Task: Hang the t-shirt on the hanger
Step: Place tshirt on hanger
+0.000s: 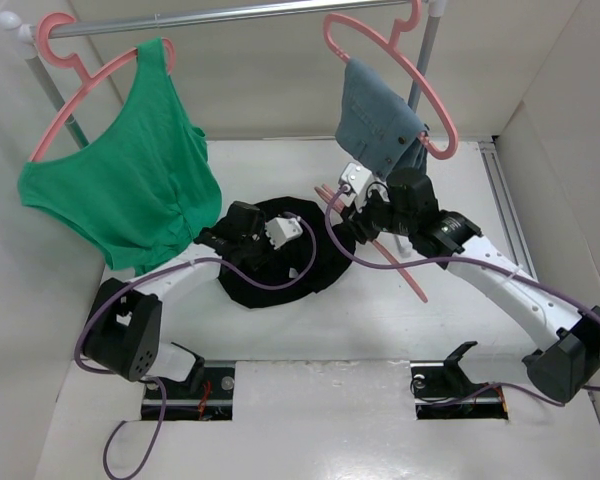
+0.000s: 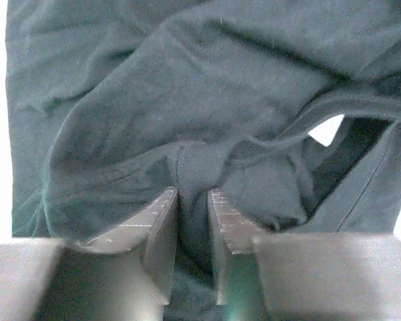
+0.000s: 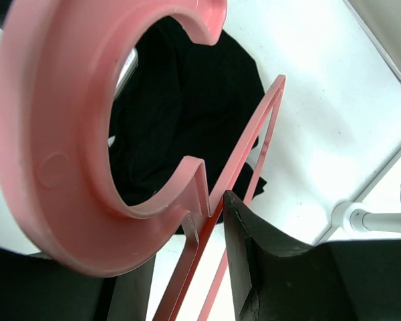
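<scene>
While the t-shirt [image 1: 280, 268] is lying in a crumpled black heap on the white table [image 1: 380, 335], the left gripper [image 2: 192, 200] is pressing down into its middle. Its jaws are drawn almost together and are pinching a raised fold of the cloth. The rest of the shirt is spreading out beyond and to both sides of those fingers, wrinkled and bunched.

Just to the right of that gripper, the right gripper [image 3: 187, 261] is clamping the hanger [image 3: 47, 134] at its neck, where the hook meets the shoulders. The hook is curling up close in front of its wrist camera. From overhead, one thin pink shoulder is slanting away from this gripper toward the near right, tilted rather than lying flat. I cannot tell whether its tip is touching the table. The shirt is lying past the hook, on the left side of this gripper.

Farther back, above both grippers, a rail [image 1: 230, 15] is carrying two more pink hangers. The left one [image 1: 80, 75] is bearing a green tank top [image 1: 130, 190], and the right one [image 1: 400, 55] is bearing a denim garment [image 1: 380, 125].
</scene>
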`<state>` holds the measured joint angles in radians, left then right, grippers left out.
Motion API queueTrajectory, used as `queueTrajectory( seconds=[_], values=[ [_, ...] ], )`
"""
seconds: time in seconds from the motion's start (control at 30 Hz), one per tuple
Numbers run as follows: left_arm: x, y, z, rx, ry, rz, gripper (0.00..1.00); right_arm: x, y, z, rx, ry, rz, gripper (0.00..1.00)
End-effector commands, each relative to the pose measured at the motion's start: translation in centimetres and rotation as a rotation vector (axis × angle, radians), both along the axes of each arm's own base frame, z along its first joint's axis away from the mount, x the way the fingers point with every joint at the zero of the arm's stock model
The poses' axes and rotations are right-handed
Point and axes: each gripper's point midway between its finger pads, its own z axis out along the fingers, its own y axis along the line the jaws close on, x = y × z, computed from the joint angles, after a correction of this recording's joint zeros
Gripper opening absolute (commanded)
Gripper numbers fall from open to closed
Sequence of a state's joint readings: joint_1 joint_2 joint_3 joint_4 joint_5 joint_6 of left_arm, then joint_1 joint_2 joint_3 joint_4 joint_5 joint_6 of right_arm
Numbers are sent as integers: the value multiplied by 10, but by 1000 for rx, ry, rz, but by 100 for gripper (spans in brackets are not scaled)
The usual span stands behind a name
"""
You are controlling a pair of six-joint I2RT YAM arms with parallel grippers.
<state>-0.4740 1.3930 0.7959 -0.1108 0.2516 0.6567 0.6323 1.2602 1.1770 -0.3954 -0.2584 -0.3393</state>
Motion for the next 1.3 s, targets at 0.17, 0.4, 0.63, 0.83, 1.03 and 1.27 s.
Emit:
queueTrajectory(
  seconds=[0.17, 0.4, 0.63, 0.83, 1.03, 1.27],
  values=[
    [0, 0, 19, 13, -5, -22, 0, -7, 4, 29, 22, -50, 73, 0],
    [18, 0, 60, -99, -21, 39, 0, -31, 18, 36, 37, -36, 229, 0],
    [28, -11, 112, -209, -23, -6, 0, -82, 20, 60, 103, -30, 407, 0],
    [27, -18, 117, -240, -14, -27, 0, -96, 31, 65, 189, -41, 482, 0],
    [40, -20, 131, -259, -57, 4, 0, -91, 46, 48, 181, 2, 550, 0],
    [42, -14, 124, -240, -56, 41, 0, -106, 45, 26, 150, 95, 620, 0]
  ],
)
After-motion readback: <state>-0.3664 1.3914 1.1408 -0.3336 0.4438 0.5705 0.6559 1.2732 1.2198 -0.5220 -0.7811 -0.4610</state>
